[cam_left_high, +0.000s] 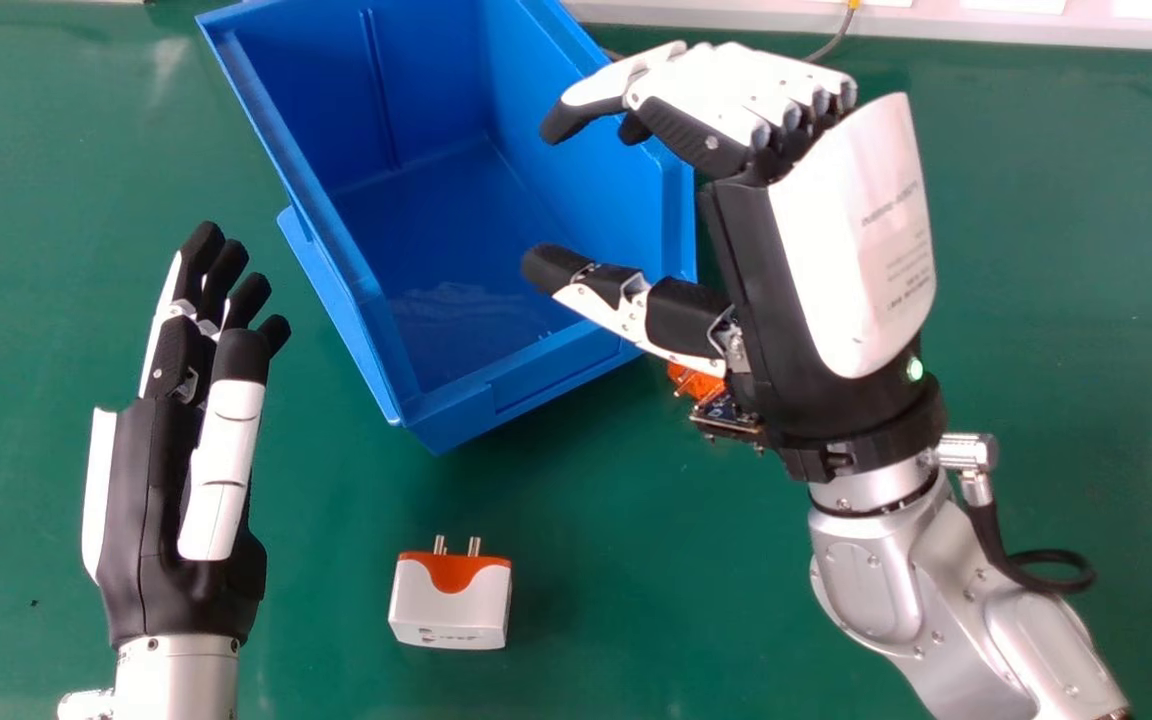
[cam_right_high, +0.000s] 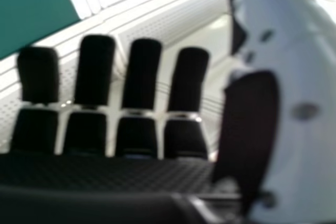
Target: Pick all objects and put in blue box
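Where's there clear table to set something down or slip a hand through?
Bare green tabletop shows between the white-and-orange plug and right forearm, left of the blue box beyond the left hand, and right of the right hand. It's crowded at the box's right wall, with that hand's thumb and fingers overhead.

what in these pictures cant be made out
Head view: orange piece, mostly hidden by the right hand.
Head view: blue box's far end, cut off by the top edge; its right wall, partly behind the right hand.
Head view: lettering on the white-and-orange plug, too small.
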